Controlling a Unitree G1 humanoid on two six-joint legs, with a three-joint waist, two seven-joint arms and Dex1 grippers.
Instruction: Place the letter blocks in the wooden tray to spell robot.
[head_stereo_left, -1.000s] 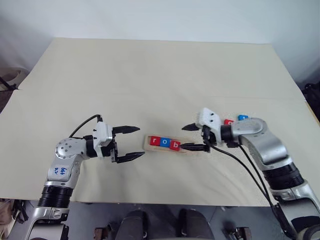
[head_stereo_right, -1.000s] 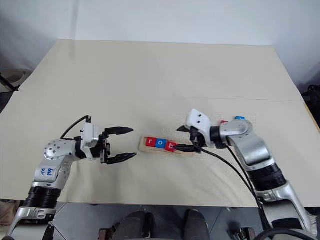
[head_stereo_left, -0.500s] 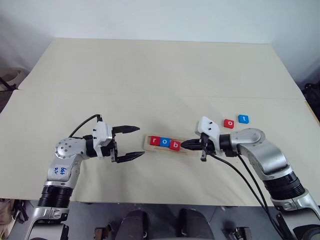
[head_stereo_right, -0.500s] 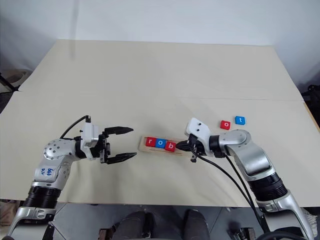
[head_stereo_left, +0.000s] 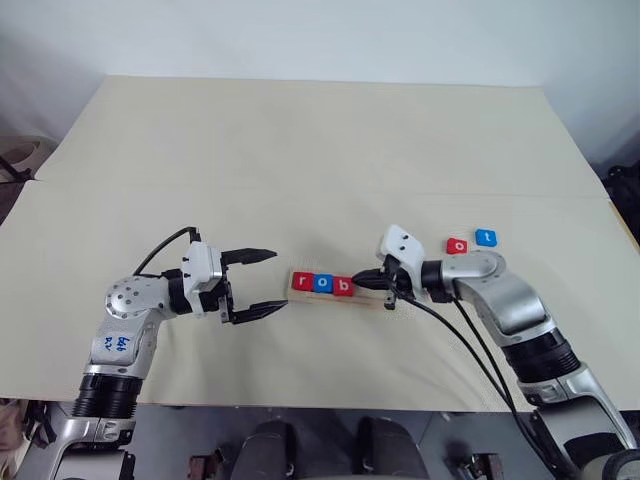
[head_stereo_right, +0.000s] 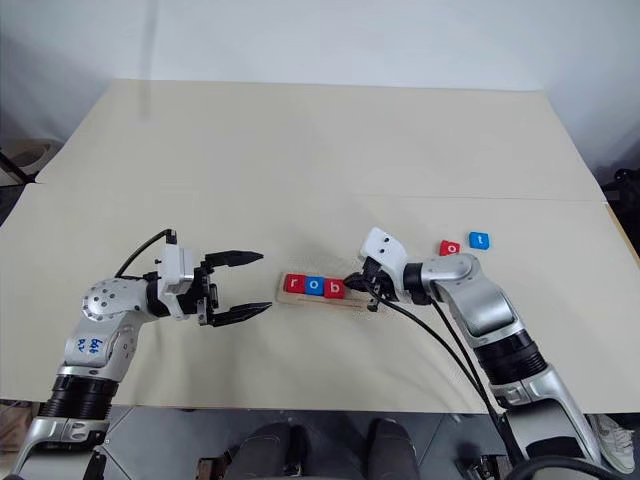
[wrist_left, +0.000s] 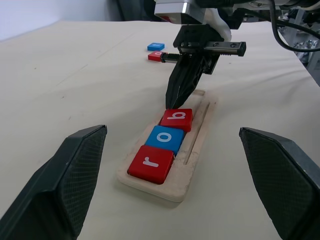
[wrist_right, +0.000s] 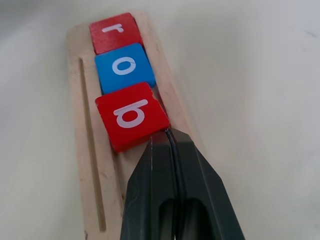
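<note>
Left eye view sets the stage: a wide cream table (head_stereo_left: 300, 150), the tray (head_stereo_left: 372, 296) near the front edge between the two arms, three tiles seated in its left part. The left gripper (head_stereo_left: 262, 283) hangs just off the tray's left end, fingers spread, empty. The right gripper (head_stereo_left: 362, 280) is pinched together with nothing between its fingers, its tip down in the tray against the red b (head_stereo_left: 343, 286).

So r (head_stereo_left: 304, 281), blue o (head_stereo_left: 323, 283) and b are in, and I'd call this step a nudge: closed fingers used as a pusher to square the b up against its neighbours. Two tiles are still out on the table, well to the right: the red o (head_stereo_left: 457, 245) and the blue t (head_stereo_left: 485, 237), side by side.

Next move, by my read: lift clear, open, fetch the red o and set it in the empty slot right of the b.

The right wrist view gives what the head cameras can't: the b sits slightly skewed, one corner touching the fingertips. The left wrist view shows the tray's whole length with its free far end, and the two loose tiles beyond.
</note>
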